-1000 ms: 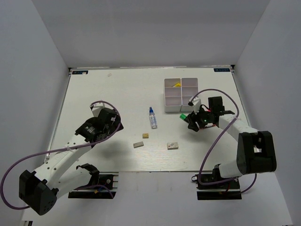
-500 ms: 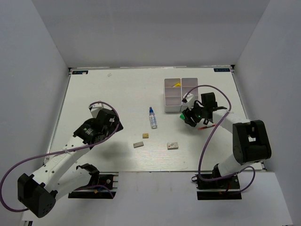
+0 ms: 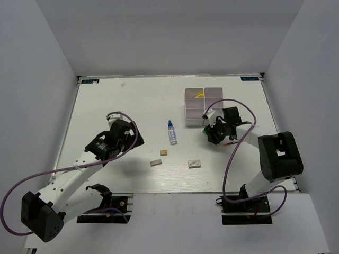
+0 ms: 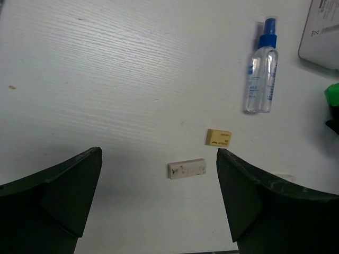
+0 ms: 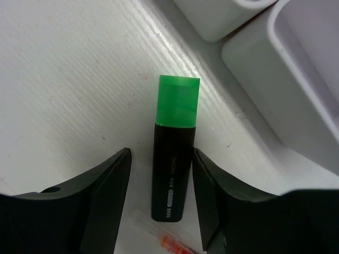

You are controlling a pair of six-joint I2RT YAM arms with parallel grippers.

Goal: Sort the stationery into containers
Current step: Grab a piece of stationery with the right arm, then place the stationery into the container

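Heads up, your right gripper (image 3: 213, 133) is open with a finger on each side of the highlighter (image 5: 174, 169), which lies flat on the table (image 3: 122, 106) just beside the tray (image 3: 204, 112), green cap toward it, while your left gripper (image 4: 159, 152) hangs wide open, empty, over bare table left of the tan eraser (image 4: 218, 137).

Just below the highlighter (image 5: 174, 164), the red pen (image 5: 172, 245) runs off the picture's bottom edge (only a bit shows). Above and right of the highlighter, the tray (image 5: 249, 53) is cut off too
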